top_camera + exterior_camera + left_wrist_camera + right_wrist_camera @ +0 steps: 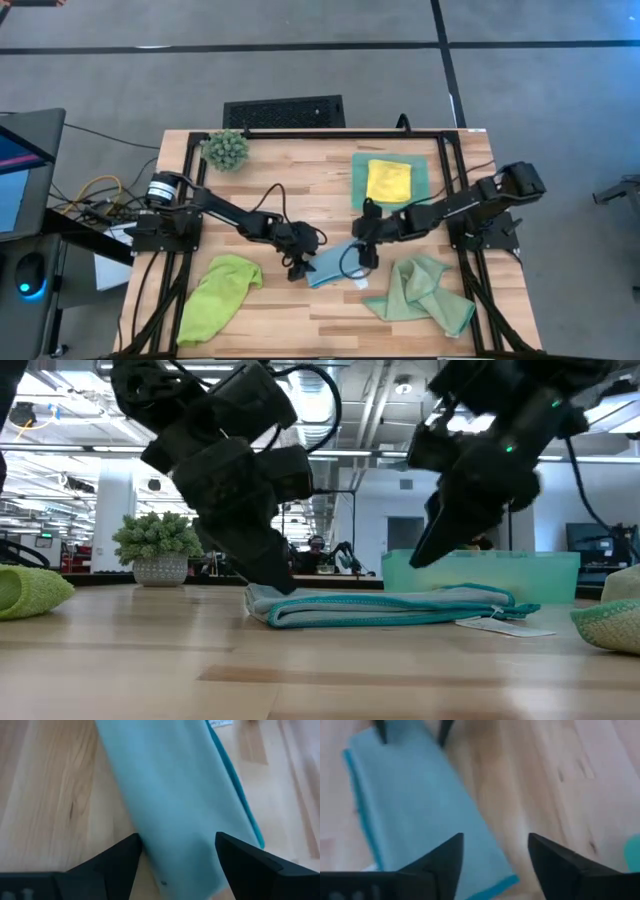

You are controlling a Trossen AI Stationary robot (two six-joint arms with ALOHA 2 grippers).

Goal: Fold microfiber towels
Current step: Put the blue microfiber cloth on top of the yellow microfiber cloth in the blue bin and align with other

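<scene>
Wood table [300,320] — folded light blue towel [330,266] lies lengthwise between arms.

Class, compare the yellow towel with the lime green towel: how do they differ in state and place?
The yellow towel lies folded into a neat flat square, while the lime green towel lies crumpled and unfolded. The yellow towel rests in the teal tray at the table's far right, while the lime green towel lies on the bare wooden table at its near left. Neither is touched by a gripper.
</scene>
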